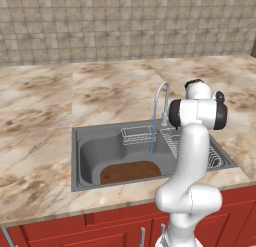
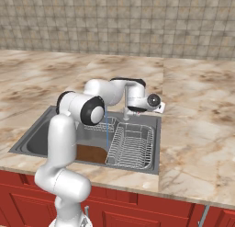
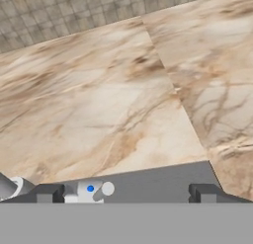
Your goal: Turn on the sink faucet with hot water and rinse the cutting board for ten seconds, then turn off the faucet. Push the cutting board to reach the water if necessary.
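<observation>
In the left base view the arm rises from the lower right, its white upper link standing upright in front of the sink's (image 1: pixel 82 156) right part and bending at a dark elbow joint level with the sink faucet (image 1: pixel 162 98). The hand is hidden behind that joint. The faucet stands at the back rim of the sink, its spout arching toward the left, and the water (image 1: pixel 151 138) drops from it as a thin blue line into the basin. The cutting board (image 1: pixel 130 171) lies flat on the basin floor against the front wall, and the stream comes down by its right part. A small wire basket (image 1: pixel 138 135) hangs at the back wall, and a wire dish rack (image 1: pixel 197 150) fills the right end.

In the right base view the arm bends over the sink (image 2: pixel 32 139) and reaches right, with the gripper (image 2: pixel 158 106) at the back rim, just beside the faucet's base. The water (image 2: pixel 106 129) falls to the cutting board (image 2: pixel 89 153), well below and left of the hand. The dish rack (image 2: pixel 133 145) sits under the forearm.

In the hand view the two dark fingertips (image 3: pixel 47 193) stand well apart, jaws open and holding nothing, above the sink rim (image 3: pixel 158 181) and marble counter (image 3: pixel 99 100). Between them sits the faucet's base (image 3: pixel 91 189), bearing a blue dot. No writing is readable.
</observation>
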